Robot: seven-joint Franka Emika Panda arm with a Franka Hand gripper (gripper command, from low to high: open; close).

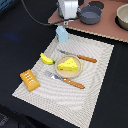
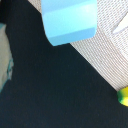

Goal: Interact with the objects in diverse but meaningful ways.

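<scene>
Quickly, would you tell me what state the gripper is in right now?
Gripper: cannot be told. It hangs just above the milk carton, but its fingers are not clearly visible in either view.

milk carton (image 1: 62,34) pale blue | cheese wedge (image 1: 68,64) yellow | bread loaf (image 1: 30,80) orange-brown | placemat (image 1: 95,90) pale woven

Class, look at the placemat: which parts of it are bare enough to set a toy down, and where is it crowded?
Bare: the placemat on the exterior view's right, beyond the knife and fork, and its near edge. Crowded: around the plate with cheese wedge, banana and bread loaf.
</scene>
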